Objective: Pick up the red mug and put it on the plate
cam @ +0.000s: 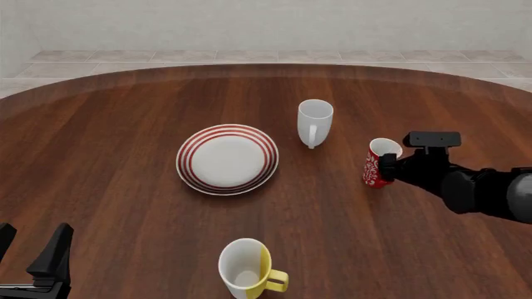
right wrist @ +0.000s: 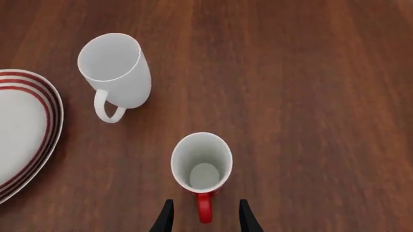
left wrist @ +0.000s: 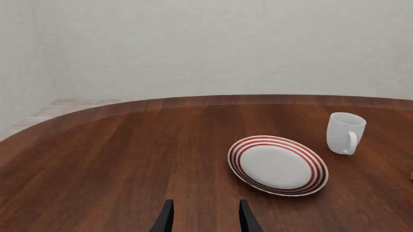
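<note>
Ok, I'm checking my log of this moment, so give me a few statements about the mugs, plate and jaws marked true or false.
1. The plate has nothing on it. True.
2. The red mug lies on its side. False: it stands upright on the table.
3. The right gripper has its jaws either side of the red mug's handle. True.
4. The white mug is in the left gripper. False: those jaws are open and hold nothing.
5. The yellow mug stands beyond the plate. False: it is nearer the arms.
</note>
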`<state>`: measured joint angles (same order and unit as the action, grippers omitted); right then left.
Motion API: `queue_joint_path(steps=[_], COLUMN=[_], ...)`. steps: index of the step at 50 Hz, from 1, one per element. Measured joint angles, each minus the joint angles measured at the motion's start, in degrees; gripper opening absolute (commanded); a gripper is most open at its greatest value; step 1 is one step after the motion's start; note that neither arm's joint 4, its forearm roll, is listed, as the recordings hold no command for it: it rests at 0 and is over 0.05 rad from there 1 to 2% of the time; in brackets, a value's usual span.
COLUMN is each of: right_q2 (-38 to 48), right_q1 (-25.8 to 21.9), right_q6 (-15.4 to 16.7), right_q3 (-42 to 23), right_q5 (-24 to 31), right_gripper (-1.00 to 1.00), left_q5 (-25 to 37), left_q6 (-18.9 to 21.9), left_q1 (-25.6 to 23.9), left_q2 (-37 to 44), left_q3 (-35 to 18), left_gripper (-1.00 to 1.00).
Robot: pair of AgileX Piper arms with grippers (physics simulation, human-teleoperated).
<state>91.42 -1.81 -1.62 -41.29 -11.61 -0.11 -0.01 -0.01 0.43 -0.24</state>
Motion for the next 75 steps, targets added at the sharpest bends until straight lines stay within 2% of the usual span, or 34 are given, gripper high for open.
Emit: queue_joint_path(steps=[75], right_q2=[5.76], right_q1=[-0.87], right_q6=[-0.34], right_q3=[0.19], right_q5=[-2.81], right_gripper=[1.0], left_q5=[0.0], left_q6=[0.0], left_q1=[0.0], left_q2=[0.0], left_q3=[0.0], left_gripper=[1.0])
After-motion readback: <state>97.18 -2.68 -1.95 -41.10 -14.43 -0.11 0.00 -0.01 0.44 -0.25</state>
